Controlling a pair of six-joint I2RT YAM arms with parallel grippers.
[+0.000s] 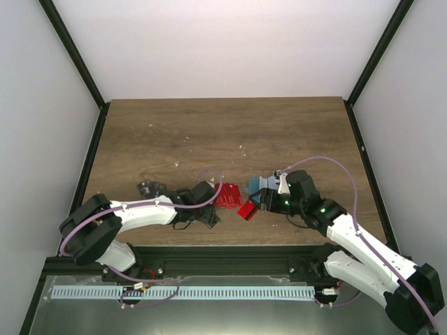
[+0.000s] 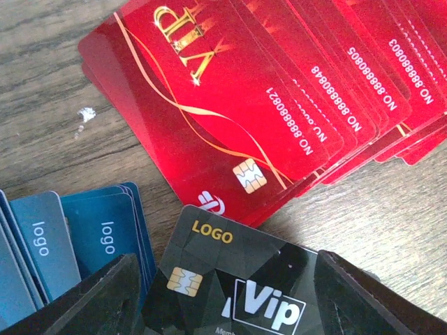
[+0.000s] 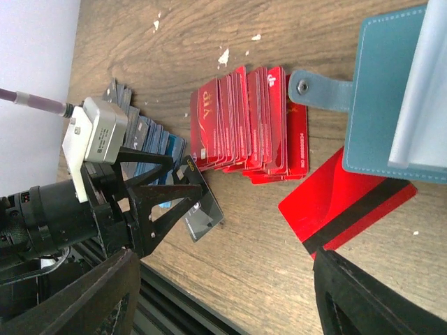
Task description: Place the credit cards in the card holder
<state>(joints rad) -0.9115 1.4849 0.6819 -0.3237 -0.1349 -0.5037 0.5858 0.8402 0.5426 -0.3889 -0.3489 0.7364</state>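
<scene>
Between plain white walls [image 1: 223,42], a dark wood-grain table [image 1: 223,132], pale flecks [image 1: 242,148]

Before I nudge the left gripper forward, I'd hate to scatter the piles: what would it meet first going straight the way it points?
The left gripper would first meet the dark Vip card between its fingers, then probably the fanned red cards beyond. Whether it touches that card is unclear.

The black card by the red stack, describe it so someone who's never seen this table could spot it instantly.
On the wooden table, find the fanned red VIP cards toward the near edge. Just beside them, next to the blue logo cards, is a lone dark card: black and patterned, with a gold LOGO and a white Vip.
</scene>
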